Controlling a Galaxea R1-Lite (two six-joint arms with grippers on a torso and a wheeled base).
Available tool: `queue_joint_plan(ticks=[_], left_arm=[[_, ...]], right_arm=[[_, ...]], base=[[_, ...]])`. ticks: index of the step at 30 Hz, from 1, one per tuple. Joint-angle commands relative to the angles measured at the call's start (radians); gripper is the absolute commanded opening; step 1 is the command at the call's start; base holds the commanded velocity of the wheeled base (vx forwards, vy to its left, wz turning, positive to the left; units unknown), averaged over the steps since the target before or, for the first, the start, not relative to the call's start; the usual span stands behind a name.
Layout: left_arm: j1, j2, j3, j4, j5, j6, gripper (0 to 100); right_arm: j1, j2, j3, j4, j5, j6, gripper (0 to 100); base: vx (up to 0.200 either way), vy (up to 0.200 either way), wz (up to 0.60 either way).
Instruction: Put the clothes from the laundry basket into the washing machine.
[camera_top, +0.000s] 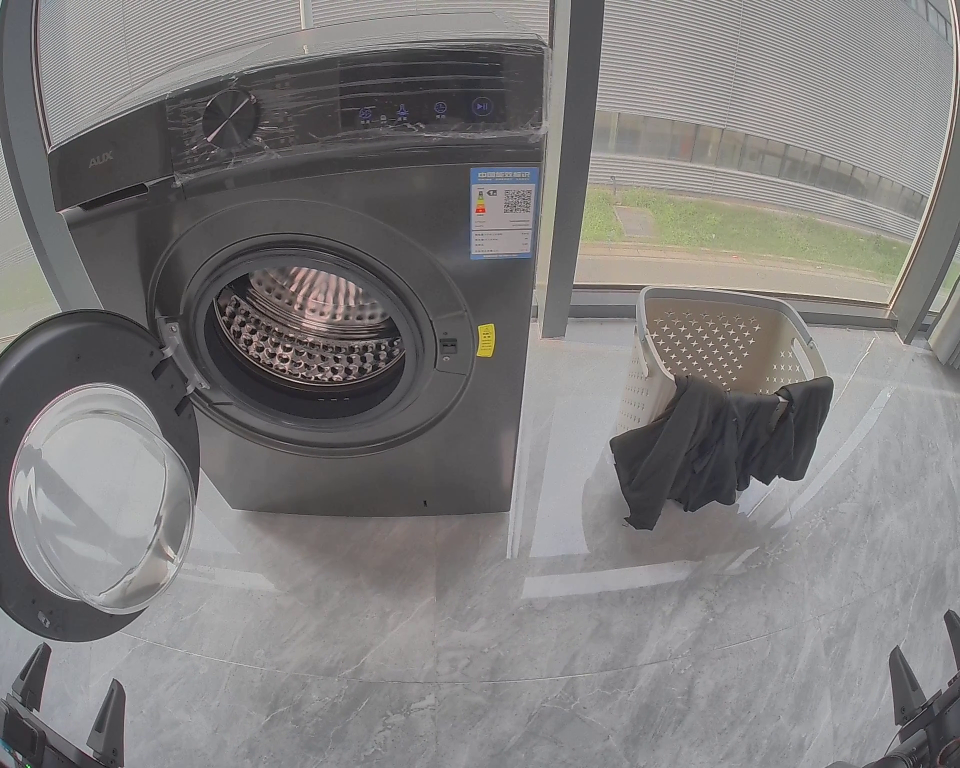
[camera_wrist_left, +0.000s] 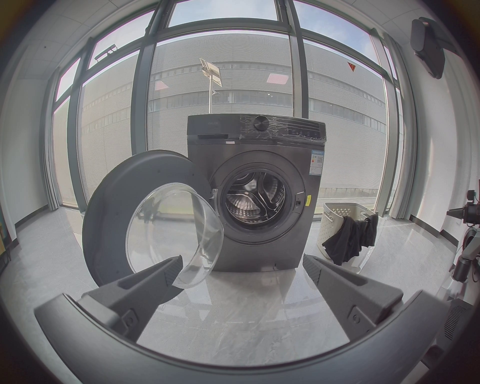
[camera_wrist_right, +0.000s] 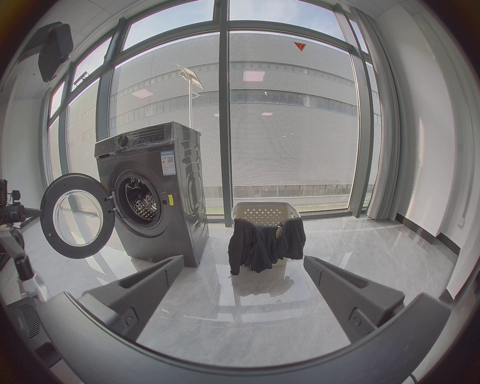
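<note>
The left gripper (camera_top: 72, 690) and right gripper (camera_top: 925, 655) hung low over the glossy floor (camera_top: 560, 640), each with fingers (camera_wrist_left: 145, 285) spread wide and holding nothing, well apart from the laundry. Just ahead of the left gripper the washing machine's round door (camera_top: 90, 470) stood swung fully open, and it looked the likeliest thing to be struck if that arm carried a load toward the drum (camera_top: 310, 325). Farther off and to the right, the dark clothes (camera_top: 715, 445) lay draped over the front rim of the white laundry basket (camera_top: 740, 294), most of the cloth hanging outside it and down toward the floor. Nothing had yet gone into the washing machine (camera_top: 360, 480). A pinch on one loose fold could slip, or could lift only part of the bundle and leave the rest trailing. A pull toward the robot could also drag or tip the light-looking basket on the smooth floor. On the way across, a dangling end might snag on the door's edge, or fall short of the drum's mouth and be left hanging out of it.
</note>
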Motion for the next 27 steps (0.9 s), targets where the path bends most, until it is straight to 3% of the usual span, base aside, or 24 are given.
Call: queue_joint_plan(ticks=[1,7,19,27], left_arm=[[0.0,-0.015,0.016,0.0,0.001,-0.001,100],[0.0,-0.015,0.016,0.0,0.001,0.0,100],[0.0,-0.015,0.016,0.0,0.001,0.0,100],[0.0,-0.015,0.016,0.001,0.001,0.0,100]], right_arm=[[0.0,-0.013,0.018,0.0,0.001,0.0,100],[0.0,-0.013,0.018,0.0,0.001,0.0,100],[0.0,-0.013,0.018,0.0,0.001,0.0,100],[0.0,-0.013,0.018,0.0,0.001,0.0,100]], base=[[0.0,-0.2,0.0],[0.0,-0.2,0.0],[0.0,0.0,0.0],[0.2,0.0,0.0]])
